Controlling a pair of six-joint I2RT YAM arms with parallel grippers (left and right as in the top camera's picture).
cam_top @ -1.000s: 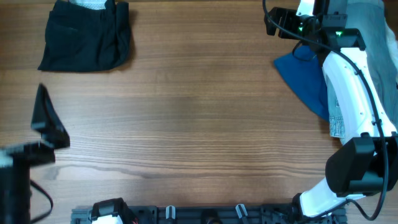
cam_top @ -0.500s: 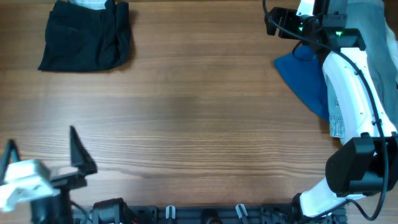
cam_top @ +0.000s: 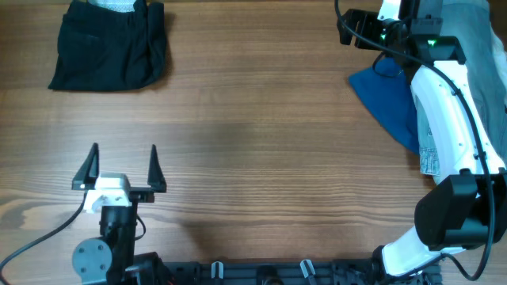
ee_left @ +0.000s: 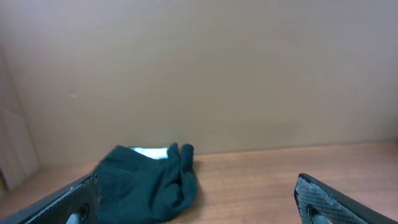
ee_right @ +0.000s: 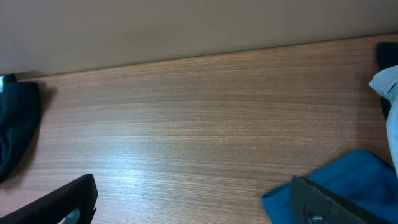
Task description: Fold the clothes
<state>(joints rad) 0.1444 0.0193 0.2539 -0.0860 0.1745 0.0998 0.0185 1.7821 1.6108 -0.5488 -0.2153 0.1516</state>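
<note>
The black clothes [cam_top: 111, 46] lie folded in a compact bundle at the table's far left corner, a pale waistband showing at the top edge. They also show in the left wrist view [ee_left: 149, 183], ahead of the fingers, and at the left edge of the right wrist view [ee_right: 15, 124]. My left gripper [cam_top: 120, 166] is open and empty, high over the near left of the table, well short of the clothes. My right gripper [cam_top: 345, 28] is open and empty at the far right, next to the bright blue cloth [cam_top: 388, 99].
The bright blue cloth lies at the right edge under my right arm [cam_top: 444, 111], and shows in the right wrist view [ee_right: 329, 193]. Grey-blue denim [cam_top: 483, 47] lies at the far right. A dark rail [cam_top: 261, 273] runs along the near edge.
My left arm has swung from the left edge toward the near left of the table and turned, fingers now pointing at the far side. The right arm and the clothes have not moved.
</note>
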